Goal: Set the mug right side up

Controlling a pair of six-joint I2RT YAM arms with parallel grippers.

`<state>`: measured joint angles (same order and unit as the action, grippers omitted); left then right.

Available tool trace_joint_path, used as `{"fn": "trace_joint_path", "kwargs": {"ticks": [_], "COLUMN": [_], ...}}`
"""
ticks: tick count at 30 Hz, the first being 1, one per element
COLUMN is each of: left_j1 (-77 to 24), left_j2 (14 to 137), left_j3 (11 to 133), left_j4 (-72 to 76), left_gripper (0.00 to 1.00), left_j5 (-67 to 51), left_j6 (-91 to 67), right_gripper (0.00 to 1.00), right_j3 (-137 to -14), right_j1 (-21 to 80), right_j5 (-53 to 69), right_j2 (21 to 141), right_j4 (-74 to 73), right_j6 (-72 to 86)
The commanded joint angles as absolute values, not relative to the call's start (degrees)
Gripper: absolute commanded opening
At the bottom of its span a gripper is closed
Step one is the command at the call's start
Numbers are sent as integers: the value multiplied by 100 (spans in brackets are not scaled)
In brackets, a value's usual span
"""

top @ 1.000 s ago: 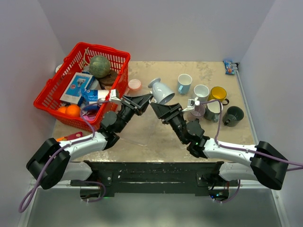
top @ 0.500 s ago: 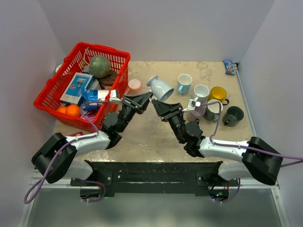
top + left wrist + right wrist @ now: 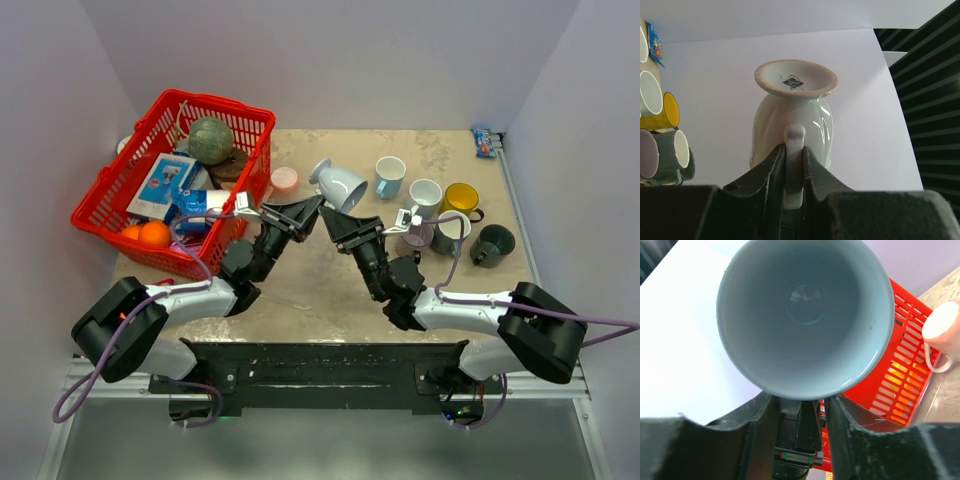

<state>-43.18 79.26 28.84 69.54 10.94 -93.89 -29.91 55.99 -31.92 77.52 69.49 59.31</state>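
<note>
Pinching the mug (image 3: 341, 187) by its handle (image 3: 794, 150), the left end effector (image 3: 313, 207) is holding it aloft; the right end effector (image 3: 330, 217) is narrowing its spread jaws beneath, probably readying a regrasp.

Pale lilac walls (image 3: 330, 60) enclose a beige marbled table (image 3: 440, 150).

Robot lab cell: plain white walls (image 3: 330, 60), bench tabletop (image 3: 318, 290), prop-filled red basket (image 3: 262, 150) upper left, mugs (image 3: 460, 197) right.
</note>
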Motion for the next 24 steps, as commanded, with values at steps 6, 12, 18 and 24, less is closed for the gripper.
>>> {"fn": "trace_joint_path", "kwargs": {"ticks": [6, 12, 18, 24], "left_j1": [-4614, -4623, -4623, -4623], "left_j2": [8024, 8033, 8016, 7612], "left_j3": [2848, 2751, 2812, 2839], "left_j4": [7057, 7172, 6970, 6127], "left_gripper": [0, 0, 14, 72], "left_j5": [1046, 993, 783, 729], "left_j6": [-9861, -9835, -9616, -9045], "right_gripper": [8, 0, 0, 0], "right_j3": [-3234, -3322, -3287, -3621], "right_j1": [5563, 5555, 5555, 5555], "right_j5": [-3762, -3981, -4104, -4201], "right_j2": [7611, 7339, 7014, 6269], "right_j4": [6926, 6224, 5626, 3695], "right_j6": [5616, 5476, 5327, 4949]}}
